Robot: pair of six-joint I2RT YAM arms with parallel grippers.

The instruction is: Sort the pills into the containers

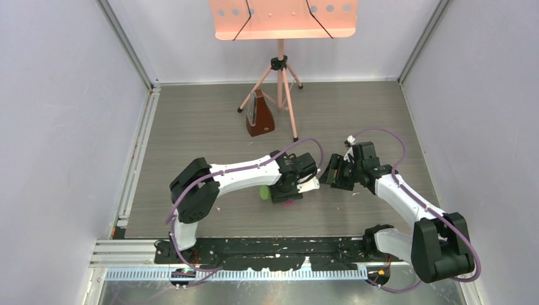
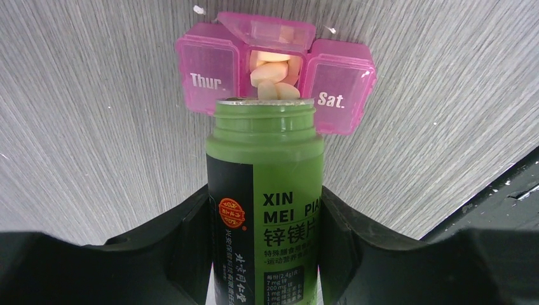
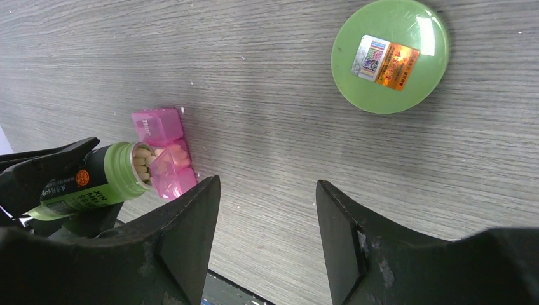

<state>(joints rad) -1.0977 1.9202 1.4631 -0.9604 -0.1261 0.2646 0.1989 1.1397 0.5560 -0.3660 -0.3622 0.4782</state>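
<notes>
The pink pill box [image 2: 206, 76] lies on the table with "Thur." and "Sat." lids shut and the middle lid [image 2: 267, 30] open. Several pale orange-yellow pills [image 2: 274, 71] lie in the middle compartment. My left gripper [image 2: 266, 197] is shut on the green bottle [image 2: 264, 143], tipped with its open mouth over that compartment. The right wrist view shows the bottle [image 3: 95, 181], pills in its mouth [image 3: 143, 164] and the box [image 3: 166, 159]. My right gripper [image 3: 267, 213] is open and empty, above bare table to the right of the box.
The bottle's green cap [image 3: 389, 56] lies flat on the table beyond my right gripper. A brown metronome [image 1: 259, 119] and a pink tripod stand [image 1: 280, 82] are at the back. The table's front edge and black rail [image 1: 273, 251] are just in front of the box.
</notes>
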